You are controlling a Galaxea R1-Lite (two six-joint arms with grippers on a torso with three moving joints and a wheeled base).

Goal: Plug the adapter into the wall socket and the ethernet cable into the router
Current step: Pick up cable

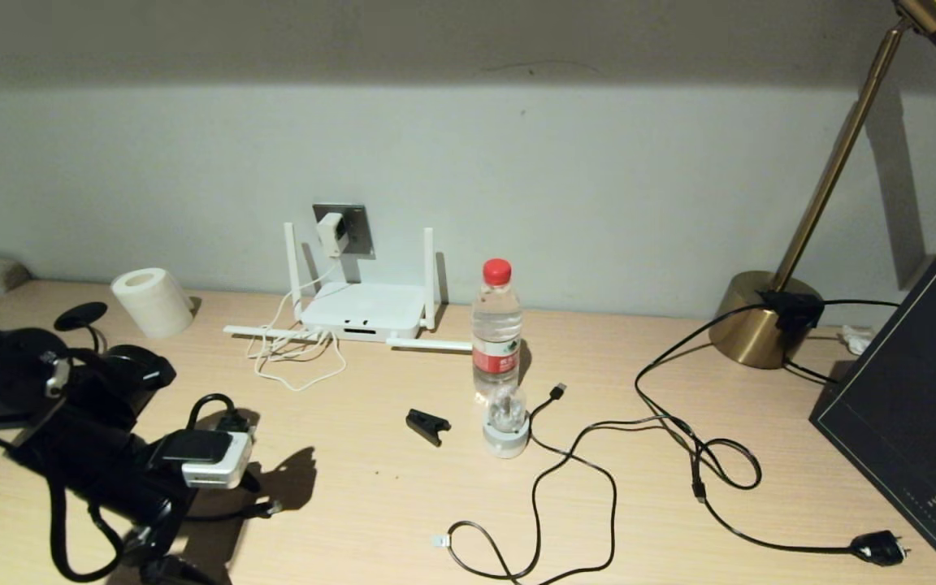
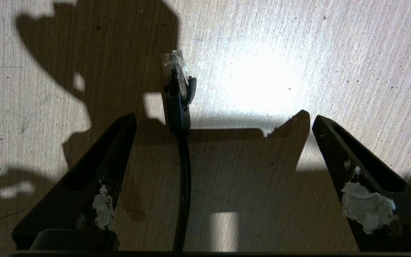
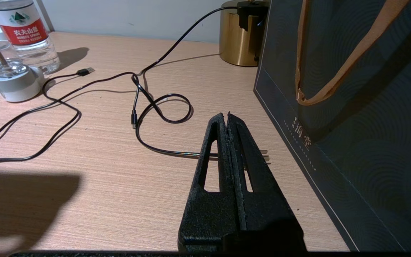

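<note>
— Two grippers: how do ours stand?
— Left gripper (image 2: 223,121) spread wide over the ethernet cable (image 2: 178,92), well before the router (image 1: 362,313); right gripper (image 3: 228,117) closed, empty.
— The adapter (image 1: 330,233)?
— Apparently seated in the wall socket (image 1: 354,227).

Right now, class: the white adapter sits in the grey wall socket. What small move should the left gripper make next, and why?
Probably lower and shut the left gripper on the black ethernet cable just behind its clear clip plug. Its jaws stand open either side of the cable lying on the wooden desk, gripping nothing, and the flat white four-antenna router shows no black cable plugged in.
</note>
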